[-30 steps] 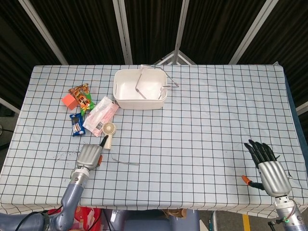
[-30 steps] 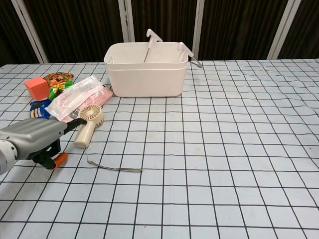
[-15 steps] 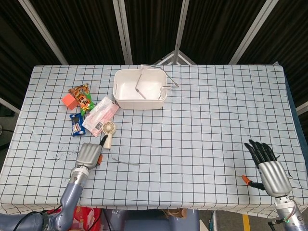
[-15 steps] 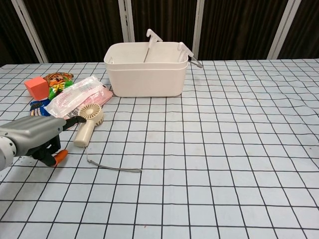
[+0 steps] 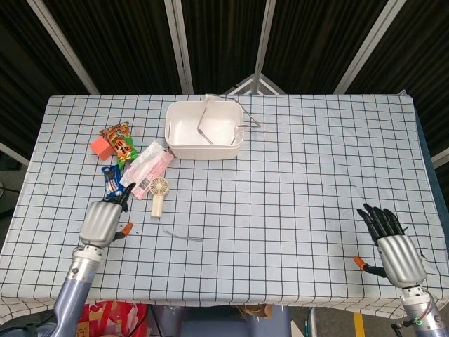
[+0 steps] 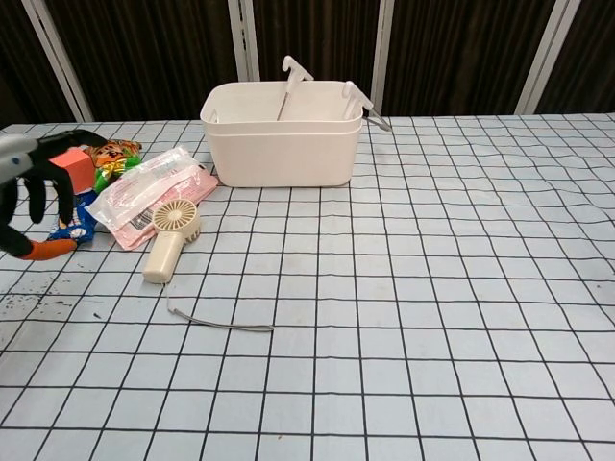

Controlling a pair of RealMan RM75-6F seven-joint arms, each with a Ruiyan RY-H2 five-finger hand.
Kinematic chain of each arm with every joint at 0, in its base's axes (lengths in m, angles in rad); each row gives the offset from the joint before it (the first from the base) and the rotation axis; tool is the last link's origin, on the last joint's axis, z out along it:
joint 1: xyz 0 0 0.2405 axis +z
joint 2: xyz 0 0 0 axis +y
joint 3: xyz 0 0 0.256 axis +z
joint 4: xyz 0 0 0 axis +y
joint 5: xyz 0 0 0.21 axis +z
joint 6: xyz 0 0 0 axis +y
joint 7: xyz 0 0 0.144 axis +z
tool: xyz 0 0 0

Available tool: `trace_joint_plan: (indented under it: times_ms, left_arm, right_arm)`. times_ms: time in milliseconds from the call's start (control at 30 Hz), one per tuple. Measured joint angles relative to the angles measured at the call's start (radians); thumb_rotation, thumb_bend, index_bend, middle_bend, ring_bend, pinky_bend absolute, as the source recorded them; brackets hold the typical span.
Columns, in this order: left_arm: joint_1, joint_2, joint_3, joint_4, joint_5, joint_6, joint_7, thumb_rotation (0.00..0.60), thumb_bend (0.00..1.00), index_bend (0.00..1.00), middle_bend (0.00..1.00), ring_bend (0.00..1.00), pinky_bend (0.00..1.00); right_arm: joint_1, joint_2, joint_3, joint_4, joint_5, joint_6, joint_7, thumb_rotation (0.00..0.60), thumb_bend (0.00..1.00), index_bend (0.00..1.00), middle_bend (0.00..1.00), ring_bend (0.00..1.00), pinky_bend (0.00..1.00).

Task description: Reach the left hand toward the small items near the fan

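Lying flat, cream fan (image 5: 158,194) beside pink packet (image 5: 146,168).

left hand (image 6: 29,197) cut off by the left edge in the chest view, only dark fingers showing. blue packet (image 6: 73,223) partly hidden behind those fingers. right hand (image 5: 393,246) seen from the back only in the head view, so can't tell what's under the palm.

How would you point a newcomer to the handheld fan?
Start at the white basket near the table's far edge. Towards the robot's left lies a pink packet; the cream handheld fan lies just beyond its near end. Only it has a round grille and a handle.
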Motion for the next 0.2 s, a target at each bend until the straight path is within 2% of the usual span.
trace_joint_plan:
  times_ms: [100,200]
  left_arm:
    - [0.054,0.067,0.052,0.002,0.084,0.065,-0.045,0.6,0.13,0.0,0.0,0.02,0.11]
    - [0.117,0.137,0.102,0.015,0.161,0.136,-0.107,0.6,0.11,0.0,0.0,0.0,0.07]
  right_arm:
    - [0.0,-0.001,0.0,0.0,0.0,-0.001,-0.006,0.6,0.21,0.0,0.0,0.0,0.04]
    - [0.001,-0.001,0.0,0.0,0.001,-0.003,-0.012,0.6,0.21,0.0,0.0,0.0,0.04]
